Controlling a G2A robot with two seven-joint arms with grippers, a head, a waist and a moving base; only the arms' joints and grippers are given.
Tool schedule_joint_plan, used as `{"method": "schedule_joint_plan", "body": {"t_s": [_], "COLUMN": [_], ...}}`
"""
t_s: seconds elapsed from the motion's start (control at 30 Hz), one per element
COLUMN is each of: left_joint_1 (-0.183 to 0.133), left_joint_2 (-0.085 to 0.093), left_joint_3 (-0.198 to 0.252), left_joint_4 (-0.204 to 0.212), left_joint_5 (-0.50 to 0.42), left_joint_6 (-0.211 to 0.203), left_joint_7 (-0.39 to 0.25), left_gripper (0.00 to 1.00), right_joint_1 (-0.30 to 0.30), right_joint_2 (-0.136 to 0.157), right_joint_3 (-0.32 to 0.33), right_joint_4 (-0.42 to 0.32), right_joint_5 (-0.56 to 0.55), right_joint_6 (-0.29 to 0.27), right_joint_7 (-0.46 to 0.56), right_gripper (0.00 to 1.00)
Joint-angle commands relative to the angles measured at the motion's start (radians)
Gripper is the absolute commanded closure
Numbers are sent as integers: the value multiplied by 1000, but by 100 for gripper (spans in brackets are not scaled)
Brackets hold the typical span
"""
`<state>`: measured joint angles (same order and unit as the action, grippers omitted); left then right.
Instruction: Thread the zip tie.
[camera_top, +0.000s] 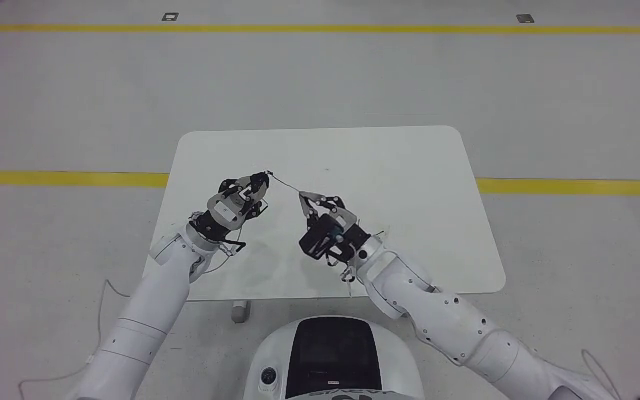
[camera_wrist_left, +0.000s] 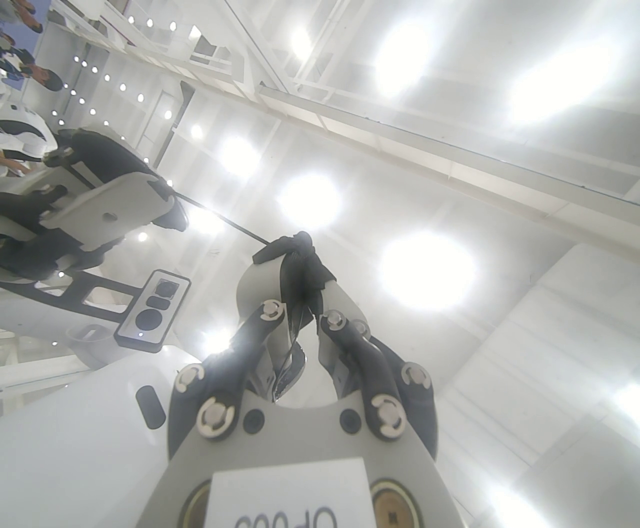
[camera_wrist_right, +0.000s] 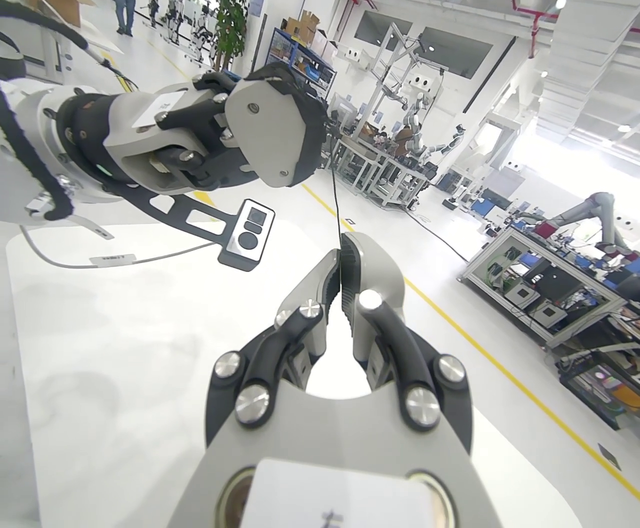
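Note:
A thin black zip tie (camera_top: 284, 185) is stretched in the air between my two grippers, above the white table (camera_top: 410, 170). My left gripper (camera_top: 264, 180) is shut on one end, which is gripped in its black-padded tips (camera_wrist_left: 295, 250); the strap (camera_wrist_left: 220, 217) runs from there to the right gripper (camera_wrist_left: 170, 200). My right gripper (camera_top: 302, 197) is shut on the other end. In the right wrist view the strap (camera_wrist_right: 336, 200) rises from between the right gripper's (camera_wrist_right: 342, 252) ridged pads to the left gripper (camera_wrist_right: 317, 135). Both grippers hover over the table's middle, a short way apart.
The tabletop (camera_wrist_right: 125, 325) beneath the arms is bare white with rounded corners. A yellow floor line (camera_top: 560, 185) runs behind it. Workbenches (camera_wrist_right: 540, 280) and other machines stand far off in the hall.

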<state>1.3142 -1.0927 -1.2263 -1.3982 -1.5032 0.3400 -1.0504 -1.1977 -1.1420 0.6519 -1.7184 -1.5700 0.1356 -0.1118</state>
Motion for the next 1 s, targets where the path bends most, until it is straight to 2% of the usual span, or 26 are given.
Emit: {"method": "schedule_joint_plan", "body": {"t_s": [0.0, 0.6, 0.97], "left_joint_1": [0, 0, 0], "left_joint_2": [0, 0, 0], "left_joint_3": [0, 0, 0], "left_joint_4": [0, 0, 0], "left_joint_5": [0, 0, 0], "left_joint_6": [0, 0, 0], "left_joint_7": [0, 0, 0], "left_gripper": [100, 100, 100], "right_joint_1": [5, 65, 81], "right_joint_2": [3, 41, 61], "right_joint_3": [-6, -92, -118], "right_joint_4": [1, 3, -2], "right_joint_5": [0, 0, 0], "right_joint_6": [2, 45, 75], "right_joint_7": [3, 44, 64], "right_gripper": [100, 100, 100]}}
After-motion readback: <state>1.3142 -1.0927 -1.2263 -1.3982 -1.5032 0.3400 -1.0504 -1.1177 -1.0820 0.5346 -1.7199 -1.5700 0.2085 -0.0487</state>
